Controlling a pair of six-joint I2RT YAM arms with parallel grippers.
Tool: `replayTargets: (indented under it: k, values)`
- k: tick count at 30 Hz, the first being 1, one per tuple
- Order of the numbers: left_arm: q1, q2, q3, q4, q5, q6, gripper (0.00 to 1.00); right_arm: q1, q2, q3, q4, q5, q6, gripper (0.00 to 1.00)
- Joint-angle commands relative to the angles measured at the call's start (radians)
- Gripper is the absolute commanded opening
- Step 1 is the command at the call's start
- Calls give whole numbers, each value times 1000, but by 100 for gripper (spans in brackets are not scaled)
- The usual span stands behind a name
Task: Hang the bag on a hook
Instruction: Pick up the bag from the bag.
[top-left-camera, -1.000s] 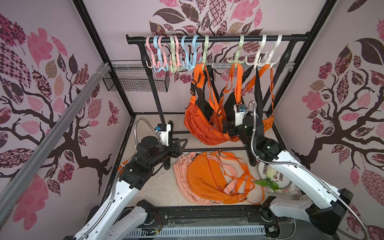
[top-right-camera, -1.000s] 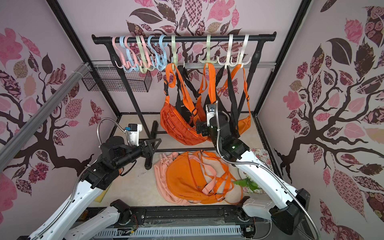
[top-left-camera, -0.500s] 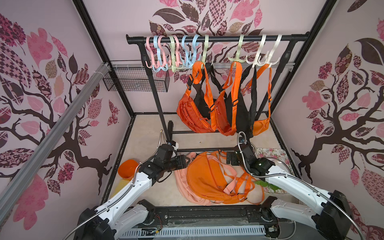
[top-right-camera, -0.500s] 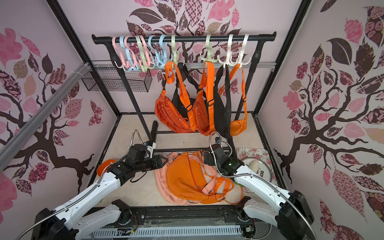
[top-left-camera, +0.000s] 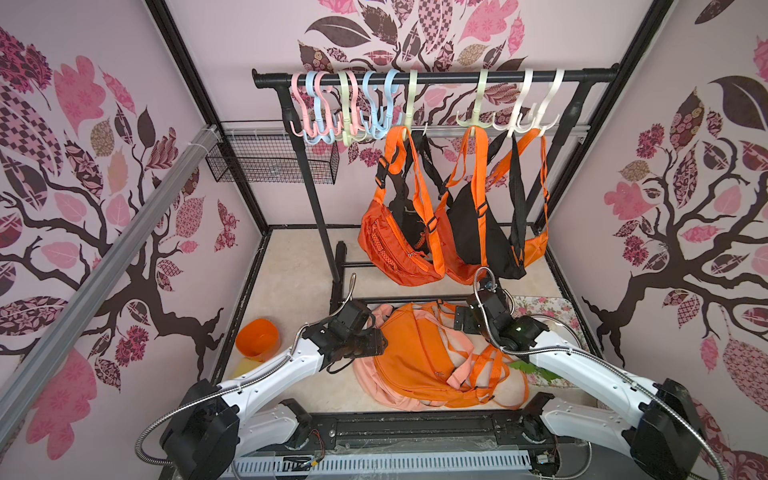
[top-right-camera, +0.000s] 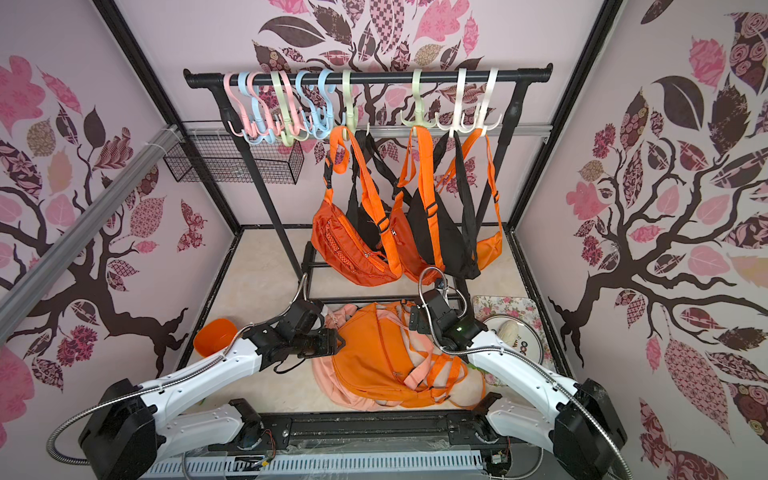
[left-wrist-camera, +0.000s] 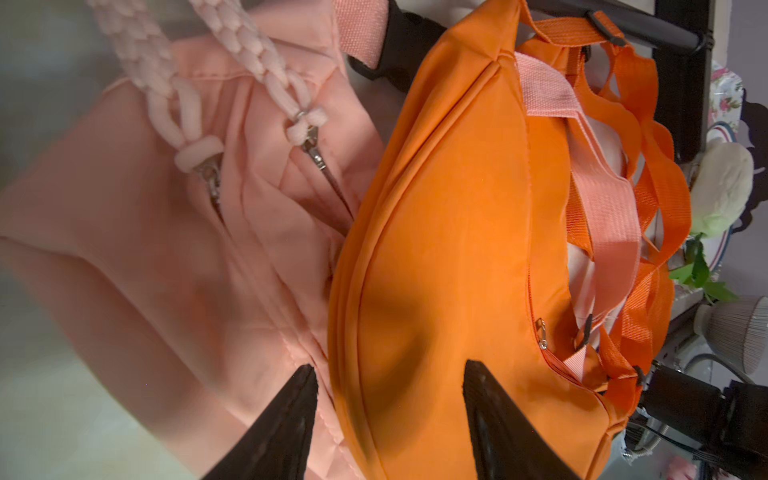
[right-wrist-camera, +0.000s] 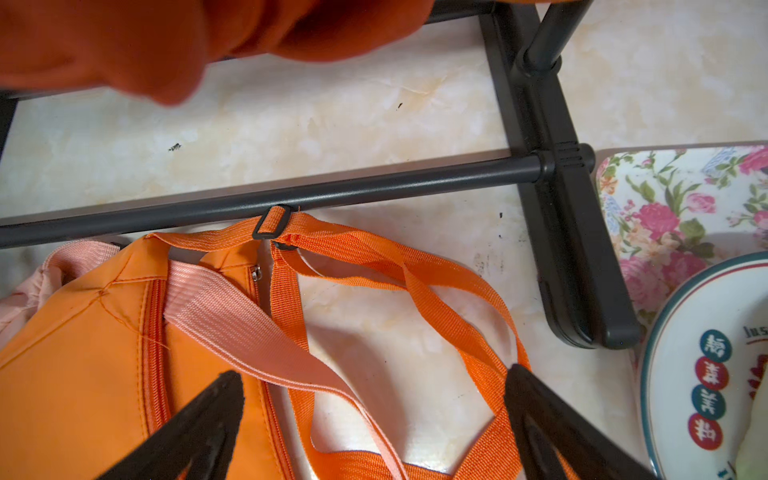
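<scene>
The black rack (top-left-camera: 436, 77) spans the back of the worktop, with several bags hung toward its right end and the pastel hooks (top-left-camera: 316, 108) at its left end free. The orange bag (top-left-camera: 415, 353) lies near the worktop's front edge, on top of a pink bag (left-wrist-camera: 166, 249). The left gripper (left-wrist-camera: 388, 365) hovers half-spread and empty where the two bags meet. The right gripper (right-wrist-camera: 372, 370), jaws wide and empty, straddles the loose orange strap (right-wrist-camera: 353, 245). It should probably pinch orange webbing alone, clear of the pink strap crossing it, then lift until the loop hangs open.
</scene>
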Motion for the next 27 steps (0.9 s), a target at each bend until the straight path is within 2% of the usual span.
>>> replayTargets:
  k: [1,8,10,15,18,27]
  values:
    - [-2,3,-32,16,-9,-11,60,-4,-9,25,-21,24,13,100]
    - [-1,43,-44,57,24,-43,60,-3,-21,7,9,28,-1,100]
    - [-1,45,-58,90,43,-56,55,-4,-11,15,9,28,-8,100]
    - [-1,31,-60,118,48,-63,13,-4,-21,20,21,40,-17,100]
    - [-1,-9,-48,97,26,-51,0,-5,-31,18,22,54,-20,100]
    - [0,-240,3,83,-32,11,0,-10,-63,73,-1,135,-76,100]
